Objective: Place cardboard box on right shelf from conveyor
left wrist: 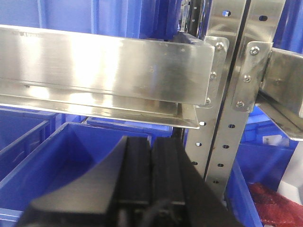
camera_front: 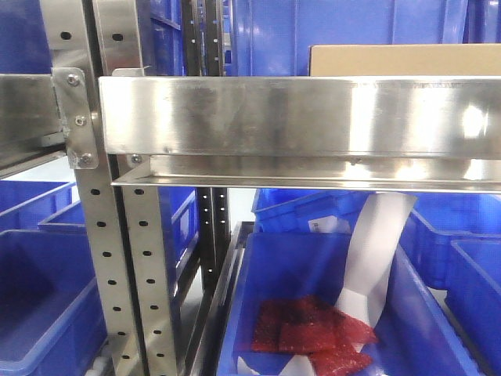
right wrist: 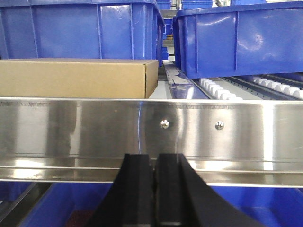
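The tan cardboard box [right wrist: 78,78] lies on the right shelf [right wrist: 151,130], behind its polished steel front rail; in the front view only the box's top strip [camera_front: 403,60] shows above the rail [camera_front: 297,117]. My right gripper [right wrist: 154,158] is shut and holds nothing, its tips just below and in front of the rail, right of the box. My left gripper [left wrist: 151,142] is also shut with nothing in it, hanging below the left shelf rail [left wrist: 104,66] near the perforated upright [left wrist: 222,123]. The conveyor is out of view.
Blue plastic bins [right wrist: 236,38] stand behind the box on the shelf's rollers [right wrist: 220,90]. Below the shelves more blue bins [camera_front: 313,305] hold red packets [camera_front: 313,333] and a white bag [camera_front: 380,251]. Perforated steel uprights [camera_front: 125,258] stand between the two shelves.
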Available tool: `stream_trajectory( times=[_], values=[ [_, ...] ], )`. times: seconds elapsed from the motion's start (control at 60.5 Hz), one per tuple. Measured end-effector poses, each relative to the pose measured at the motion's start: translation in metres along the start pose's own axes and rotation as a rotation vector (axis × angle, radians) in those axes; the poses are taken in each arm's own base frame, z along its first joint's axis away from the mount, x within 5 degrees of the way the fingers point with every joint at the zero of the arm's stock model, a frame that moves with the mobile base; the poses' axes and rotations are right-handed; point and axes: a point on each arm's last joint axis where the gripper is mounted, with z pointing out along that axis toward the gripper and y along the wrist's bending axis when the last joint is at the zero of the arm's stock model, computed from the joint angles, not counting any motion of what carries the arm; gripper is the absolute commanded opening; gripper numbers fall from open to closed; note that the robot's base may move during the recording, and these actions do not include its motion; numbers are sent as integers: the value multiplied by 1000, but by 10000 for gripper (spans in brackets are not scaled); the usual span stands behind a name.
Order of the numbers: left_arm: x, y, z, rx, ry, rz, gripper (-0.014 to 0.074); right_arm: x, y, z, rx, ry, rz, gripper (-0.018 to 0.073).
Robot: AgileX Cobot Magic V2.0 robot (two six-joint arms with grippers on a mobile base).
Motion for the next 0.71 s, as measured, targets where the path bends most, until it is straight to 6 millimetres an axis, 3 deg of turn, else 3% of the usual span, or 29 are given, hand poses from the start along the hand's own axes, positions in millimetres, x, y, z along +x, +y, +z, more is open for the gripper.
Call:
stream_trajectory(
  times=[0.71],
  values=[
    [0,0,0,0,0,0,-119,0,0,0,0,0,-2,69]
  ],
)
